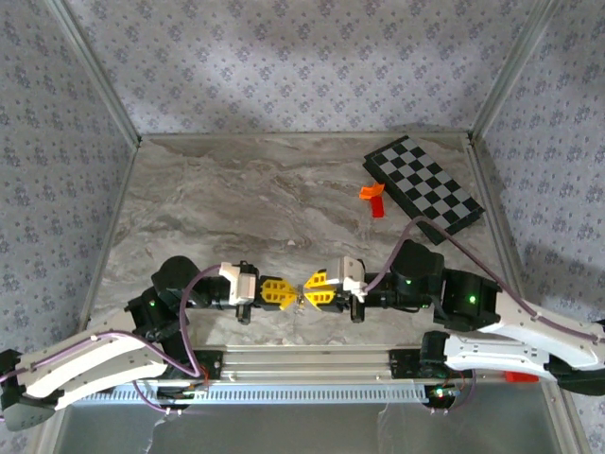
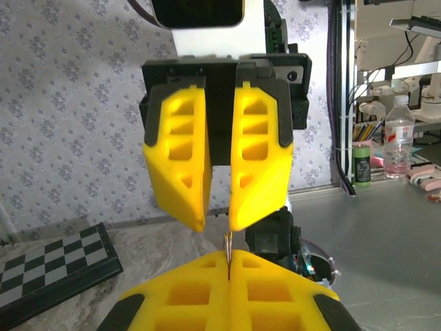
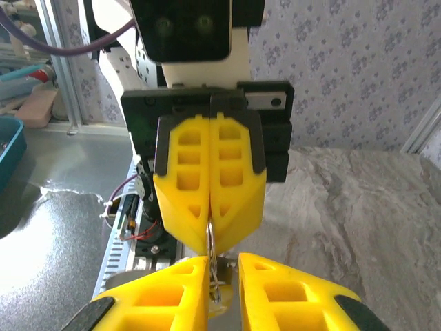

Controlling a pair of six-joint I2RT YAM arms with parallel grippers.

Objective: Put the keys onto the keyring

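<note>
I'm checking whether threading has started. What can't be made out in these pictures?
Key on the keyring or not: top view, too small; right wrist view, fingers of the right gripper cover the loop's lower end.
Whether the right gripper grips anything: left wrist view, jaws slightly apart, gap shadowed.
The keyring's upper part: right wrist view, pinched inside the shut left gripper.
Chessboard: left wrist view, cut off by the left edge.
</note>
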